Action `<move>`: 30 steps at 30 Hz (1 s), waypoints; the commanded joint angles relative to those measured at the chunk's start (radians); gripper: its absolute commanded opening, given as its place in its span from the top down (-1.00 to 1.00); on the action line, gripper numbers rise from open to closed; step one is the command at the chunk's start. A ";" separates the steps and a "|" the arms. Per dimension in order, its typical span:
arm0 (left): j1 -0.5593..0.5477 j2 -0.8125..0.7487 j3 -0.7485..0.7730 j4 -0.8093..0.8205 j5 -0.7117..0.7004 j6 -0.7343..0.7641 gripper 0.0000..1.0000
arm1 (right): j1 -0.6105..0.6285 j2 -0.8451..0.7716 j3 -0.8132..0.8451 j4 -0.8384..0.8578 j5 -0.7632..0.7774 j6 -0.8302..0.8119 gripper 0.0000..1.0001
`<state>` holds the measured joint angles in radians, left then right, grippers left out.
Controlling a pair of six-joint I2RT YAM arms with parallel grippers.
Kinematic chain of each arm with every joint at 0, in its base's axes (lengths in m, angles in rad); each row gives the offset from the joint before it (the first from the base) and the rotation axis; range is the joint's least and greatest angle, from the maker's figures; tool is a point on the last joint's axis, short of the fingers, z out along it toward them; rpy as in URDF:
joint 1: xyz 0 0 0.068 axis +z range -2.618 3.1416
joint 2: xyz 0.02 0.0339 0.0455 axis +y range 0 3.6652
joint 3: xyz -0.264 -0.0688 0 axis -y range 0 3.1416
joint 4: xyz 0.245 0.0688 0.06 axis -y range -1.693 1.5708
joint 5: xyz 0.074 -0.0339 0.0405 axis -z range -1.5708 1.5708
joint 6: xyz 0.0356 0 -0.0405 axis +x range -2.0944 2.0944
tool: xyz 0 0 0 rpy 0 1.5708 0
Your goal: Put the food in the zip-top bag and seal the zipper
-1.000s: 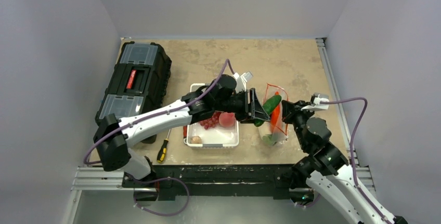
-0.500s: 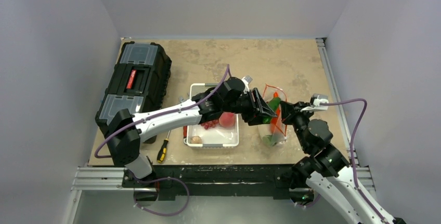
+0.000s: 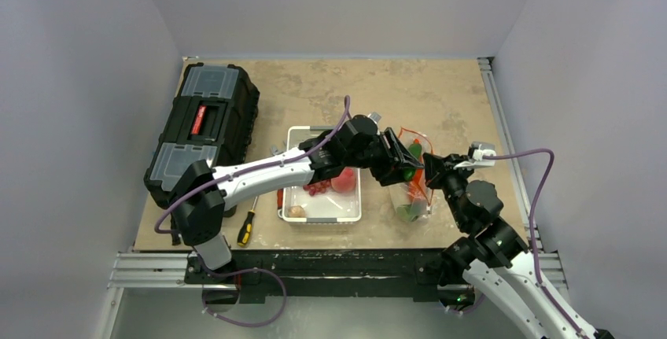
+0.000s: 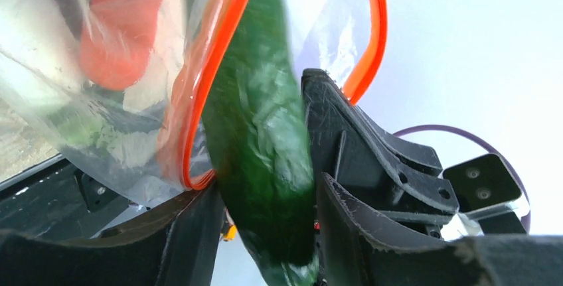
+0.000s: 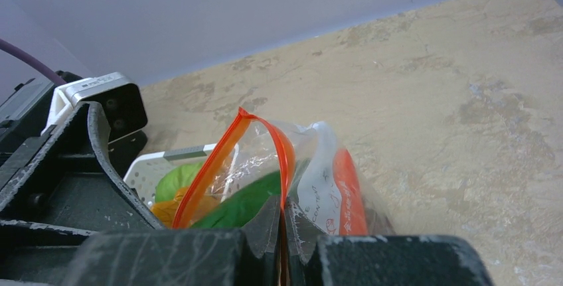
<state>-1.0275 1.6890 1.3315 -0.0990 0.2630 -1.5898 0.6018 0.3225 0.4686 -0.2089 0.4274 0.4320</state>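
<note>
My left gripper (image 3: 403,167) is opening around the green cucumber (image 4: 262,140), whose far end pokes through the zip-top bag's (image 3: 414,193) mouth, inside the red-orange zipper (image 4: 206,80). The orange carrot (image 4: 119,27) and some greens lie in the bag. My right gripper (image 5: 282,213) is shut on the zipper's near rim (image 5: 287,166) and holds the mouth up and open; the cucumber (image 5: 245,203) shows just left of it. The pink peach (image 3: 342,180), the grapes (image 3: 317,187) and a pale round piece (image 3: 296,211) lie in the white tray (image 3: 322,215).
A black toolbox (image 3: 204,123) stands at the left of the table. A yellow-handled screwdriver (image 3: 246,229) lies in front of it, beside the tray. Leafy greens (image 5: 176,180) show in the tray behind the bag. The left arm spans over the tray.
My left gripper has moved a little at the bag's mouth, carrying the cucumber into the opening. My right gripper has kept its pinch on the zipper rim.
</note>
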 commanded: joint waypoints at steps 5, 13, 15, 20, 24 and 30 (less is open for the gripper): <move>0.009 -0.033 0.051 -0.090 -0.063 0.105 -0.51 | 0.001 -0.007 0.010 0.020 0.037 0.002 1.00; 0.009 -0.136 0.010 -0.199 -0.125 0.242 -0.55 | 0.001 -0.007 0.007 0.025 0.038 0.004 1.00; 0.009 -0.154 0.012 -0.224 -0.131 0.290 -0.55 | 0.001 -0.003 0.007 0.025 0.040 0.004 1.00; 0.015 -0.186 0.020 -0.257 -0.153 0.422 -0.43 | 0.001 -0.004 0.006 0.029 0.044 0.004 1.00; 0.025 -0.164 0.080 -0.330 -0.160 0.509 -0.40 | 0.001 0.006 0.009 0.026 0.049 0.009 1.00; 0.013 -0.110 0.106 -0.344 -0.169 0.564 -0.32 | 0.000 -0.006 0.004 0.033 0.033 0.003 1.00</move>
<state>-1.0080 1.5551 1.4052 -0.4362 0.1139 -1.1072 0.6018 0.3214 0.4686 -0.2127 0.4530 0.4347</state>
